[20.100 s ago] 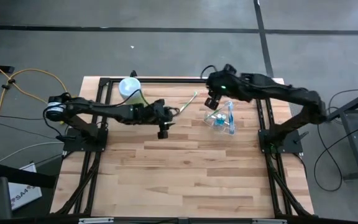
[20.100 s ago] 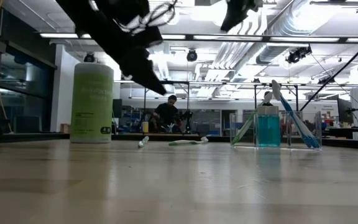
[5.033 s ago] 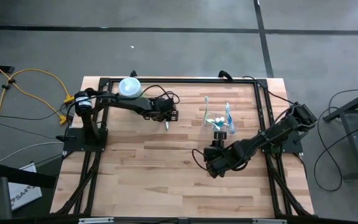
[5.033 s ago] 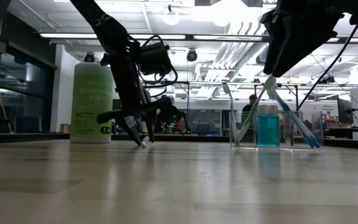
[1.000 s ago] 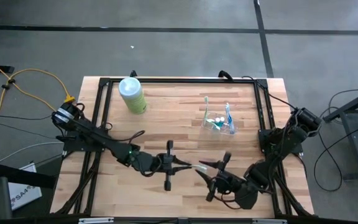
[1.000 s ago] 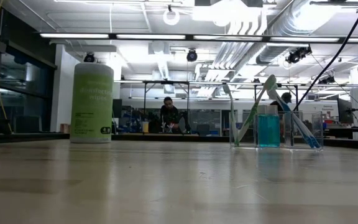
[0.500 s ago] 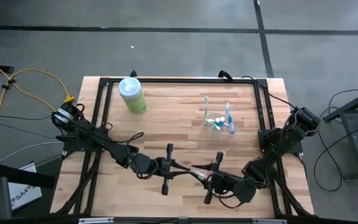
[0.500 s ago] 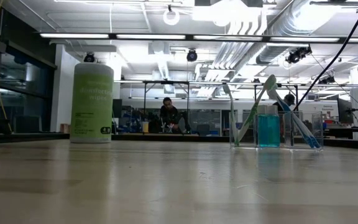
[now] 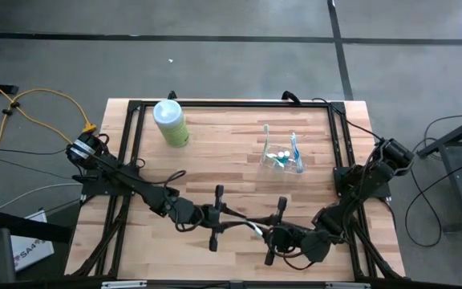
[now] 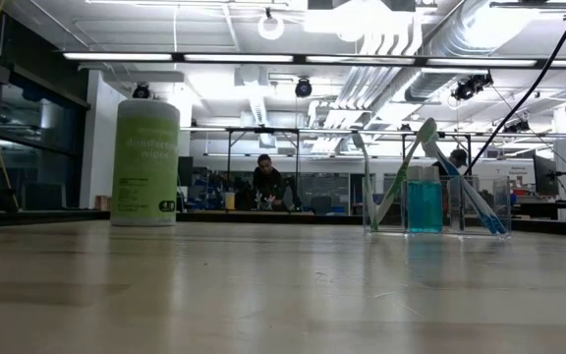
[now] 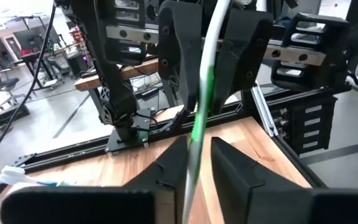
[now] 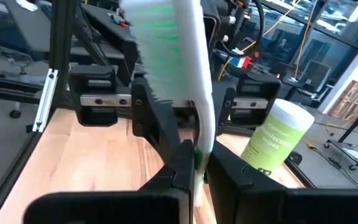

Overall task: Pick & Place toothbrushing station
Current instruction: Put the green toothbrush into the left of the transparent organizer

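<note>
Wooden bench (image 9: 215, 168) | holder (image 9: 281, 158) at 2 o'clock | both grippers at 6 o'clock: left gripper (image 9: 239, 217) slightly parted around toothbrush (image 11: 199, 118), right gripper (image 9: 257, 227) clamped on it

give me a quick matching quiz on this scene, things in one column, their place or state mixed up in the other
1 pale-green bottle
2 clear holder
3 white-green toothbrush
4 right end effector

a shut on the toothbrush
b far side, left
c near side, middle
d far side, right

Pairs: 1-b, 2-d, 3-c, 4-a
</note>
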You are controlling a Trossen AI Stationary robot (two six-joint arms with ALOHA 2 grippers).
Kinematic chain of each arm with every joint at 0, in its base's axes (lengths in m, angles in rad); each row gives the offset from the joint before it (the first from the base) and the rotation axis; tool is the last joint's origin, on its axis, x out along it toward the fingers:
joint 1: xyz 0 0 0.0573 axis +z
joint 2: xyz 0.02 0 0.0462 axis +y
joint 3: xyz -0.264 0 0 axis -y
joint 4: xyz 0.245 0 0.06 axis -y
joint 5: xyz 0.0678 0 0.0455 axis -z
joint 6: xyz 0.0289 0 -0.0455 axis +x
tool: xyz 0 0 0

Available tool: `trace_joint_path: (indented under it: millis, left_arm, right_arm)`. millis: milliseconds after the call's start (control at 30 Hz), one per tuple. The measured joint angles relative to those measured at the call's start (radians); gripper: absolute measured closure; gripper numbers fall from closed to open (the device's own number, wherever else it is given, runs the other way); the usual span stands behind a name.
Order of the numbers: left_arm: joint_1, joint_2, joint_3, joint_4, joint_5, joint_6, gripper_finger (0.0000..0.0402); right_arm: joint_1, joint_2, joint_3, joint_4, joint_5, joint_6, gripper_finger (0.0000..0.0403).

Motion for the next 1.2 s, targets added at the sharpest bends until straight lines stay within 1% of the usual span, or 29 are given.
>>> trace_joint_path:
  millis: [167, 267, 367, 433, 567, 667, 733, 867, 933, 1033, 1200]
  left_arm:
    - [0.0, 0.0, 0.0, -0.015, -0.002, 0.006, 0.0291]
    - [-0.001, 0.0, 0.0, -0.028, -0.011, 0.011, 0.0262]
    - [-0.009, 0.0, 0.0, -0.038, -0.071, 0.021, 0.0239]
    - [-0.018, 0.0, 0.0, -0.042, -0.113, 0.043, 0.0229]
    - [-0.048, 0.0, 0.0, -0.042, -0.182, 0.051, 0.0225]
    - [-0.068, 0.0, 0.0, -0.041, -0.199, 0.046, 0.0225]
    - [-0.075, 0.0, 0.0, -0.041, -0.204, 0.015, 0.0225]
    - [-0.076, 0.0, 0.0, -0.043, -0.206, -0.037, 0.0225]
    - [-0.076, 0.0, 0.0, -0.051, -0.206, -0.055, 0.0225]
    - [-0.076, 0.0, 0.0, -0.056, -0.21, -0.069, 0.0225]
    - [-0.088, 0.0, 0.0, -0.058, -0.209, -0.072, 0.0225]
  right_arm:
    - [0.0, 0.0, 0.0, -0.067, 0.048, 0.068, 0.0386]
    - [0.0, 0.0, 0.0, -0.106, 0.052, 0.124, 0.0386]
    - [0.0, 0.0, 0.0, -0.152, 0.056, 0.176, 0.0386]
    - [0.0, 0.0, 0.0, -0.187, 0.079, 0.209, 0.0386]
    - [-0.005, 0.0, 0.0, -0.285, 0.189, 0.259, 0.0386]
    - [-0.037, -0.007, 0.0, -0.361, 0.249, 0.29, 0.0386]
    - [-0.071, -0.029, 0.0, -0.429, 0.242, 0.341, 0.0386]
    - [-0.168, -0.083, 0.001, -0.613, 0.157, 0.499, 0.0386]
    - [-0.22, -0.106, 0.001, -0.69, 0.137, 0.565, 0.0386]
    - [-0.284, -0.132, 0.001, -0.81, 0.132, 0.638, 0.0386]
    - [-0.375, -0.132, 0.0, -0.925, 0.127, 0.736, 0.0386]
